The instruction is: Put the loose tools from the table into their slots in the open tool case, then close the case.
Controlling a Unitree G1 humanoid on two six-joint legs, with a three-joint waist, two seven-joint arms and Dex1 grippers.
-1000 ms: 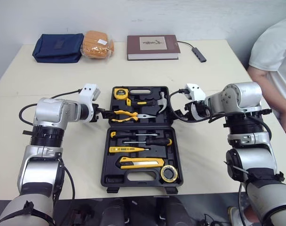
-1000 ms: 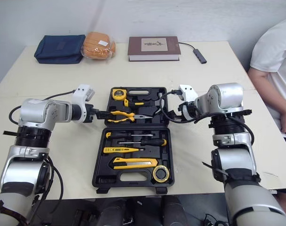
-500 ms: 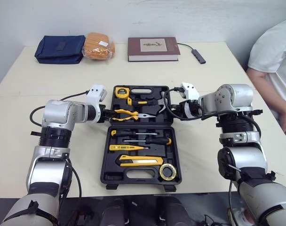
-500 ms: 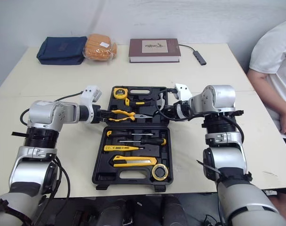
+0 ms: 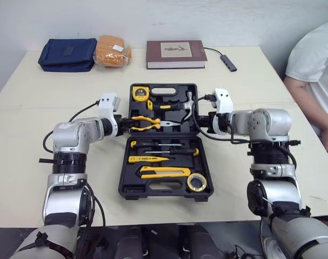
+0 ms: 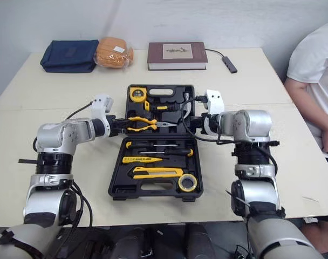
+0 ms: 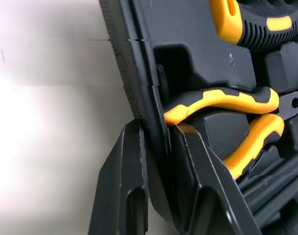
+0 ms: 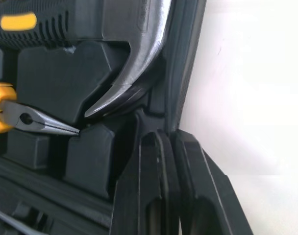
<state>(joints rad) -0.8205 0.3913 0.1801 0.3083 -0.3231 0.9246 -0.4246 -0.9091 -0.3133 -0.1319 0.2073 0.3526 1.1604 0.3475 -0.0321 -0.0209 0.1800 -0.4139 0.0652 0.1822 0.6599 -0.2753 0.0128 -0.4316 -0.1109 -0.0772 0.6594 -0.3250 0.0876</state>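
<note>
Table, case lid between grippers

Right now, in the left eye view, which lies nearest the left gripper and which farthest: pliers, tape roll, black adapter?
From the left gripper, gripping the tool case's left rim:
1. Pliers, right beside it in the case's far half.
2. Tape roll, in the case's near right corner.
3. Black adapter, far across the table, right side.

Bare table is open on both sides of the case. Behind the lid, a free strip runs up to the book, bag and pouch. A person bounds the right edge. The left gripper and right gripper occupy the lid's side walls.
</note>
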